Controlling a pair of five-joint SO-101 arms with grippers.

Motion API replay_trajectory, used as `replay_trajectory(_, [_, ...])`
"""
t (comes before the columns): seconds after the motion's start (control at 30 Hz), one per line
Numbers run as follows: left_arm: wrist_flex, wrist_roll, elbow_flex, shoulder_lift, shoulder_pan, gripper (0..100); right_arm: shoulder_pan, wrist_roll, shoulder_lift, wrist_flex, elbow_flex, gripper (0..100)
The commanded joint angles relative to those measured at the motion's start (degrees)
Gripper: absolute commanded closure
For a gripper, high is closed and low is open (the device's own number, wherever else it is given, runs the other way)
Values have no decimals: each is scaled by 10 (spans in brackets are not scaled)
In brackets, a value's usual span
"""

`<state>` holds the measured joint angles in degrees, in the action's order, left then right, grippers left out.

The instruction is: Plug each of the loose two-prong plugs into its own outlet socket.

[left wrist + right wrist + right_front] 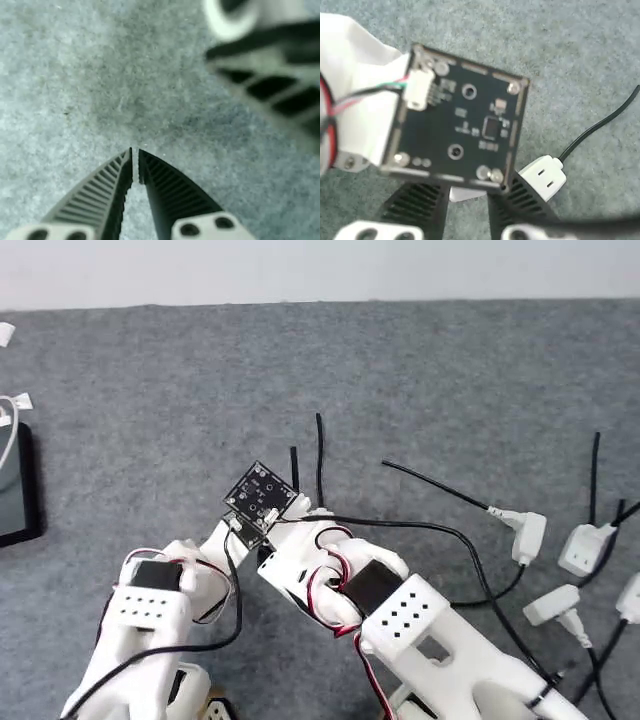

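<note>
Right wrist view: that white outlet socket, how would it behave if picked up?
The outlet socket looks like small moulded plastic, so probably stiff and light. Its black cord curves across the carpet, so it would likely trail and tug.

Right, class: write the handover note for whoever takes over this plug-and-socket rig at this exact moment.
Left gripper: shut, empty, above grey carpet.
Right gripper: beside a white socket; the left arm's camera board hides its grip.
Things: more white cable ends lie on the right side of the high view.
Done: at least one plug seen seated, on the right side.
To do: match and plug in every loose one.
</note>
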<state>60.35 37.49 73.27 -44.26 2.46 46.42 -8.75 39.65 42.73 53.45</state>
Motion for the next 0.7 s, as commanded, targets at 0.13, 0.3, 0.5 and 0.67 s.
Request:
replay_trajectory(0.13, [-21,-22,-7,-7,0,987,-95,80,-7,-39,-30,991])
replay_trajectory(0.3, [-21,-22,-7,-7,-1,987,-159,130,-8,-98,-12,991])
replay_trajectory(0.5, [-21,-22,-6,-8,-1,987,-189,166,-10,-203,43,991])
replay_trajectory(0.67, [-21,-22,-7,-8,-16,987,-189,185,-72,-238,45,991])
